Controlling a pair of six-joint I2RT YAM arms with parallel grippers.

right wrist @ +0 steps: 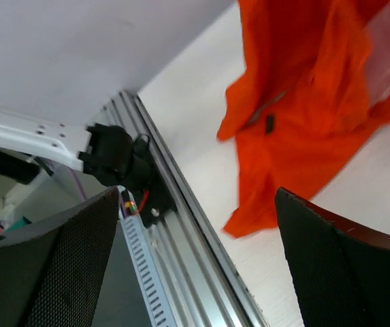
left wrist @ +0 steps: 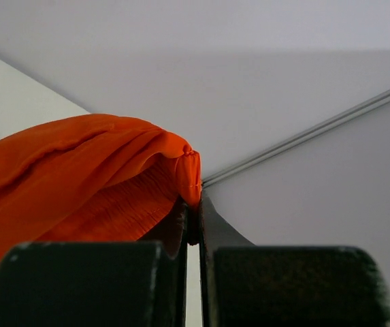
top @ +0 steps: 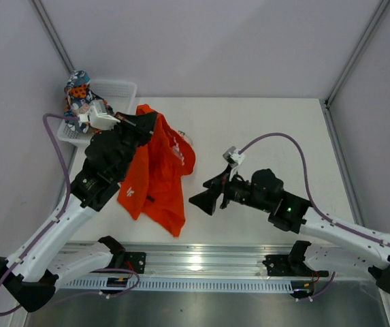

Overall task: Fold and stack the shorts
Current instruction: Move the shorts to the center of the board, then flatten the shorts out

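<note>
At the table's far left corner: a white mesh basket (top: 121,88) sits against the left wall.
Basket contents: the printed shorts (top: 77,90) are bunched in a heap at its left end. They seem to sit partly over the rim, but the top view is too small to be sure.
Orange shorts: the orange shorts (top: 157,174) are outside the basket, just to its right, over the left half of the table (top: 269,136). Their top is lifted and the rest trails down toward the near edge, where the lower part hangs free above the surface. A bit of white shows near the upper right edge.
Left gripper: the left gripper (left wrist: 193,219) is raised beside the basket with its fingers pressed together, clamped on a gathered fold at the top of the orange shorts. In the left wrist view the fabric bulges up and over to the left of the pinch.
Right gripper: the right gripper (top: 203,199) has its fingers spread wide and holds nothing. It hangs near the middle of the table, pointing left, close to the right edge of the orange shorts but apart from them.
Right wrist view: the lower hem of the orange shorts shows beyond the spread fingers, with bare table between.
</note>
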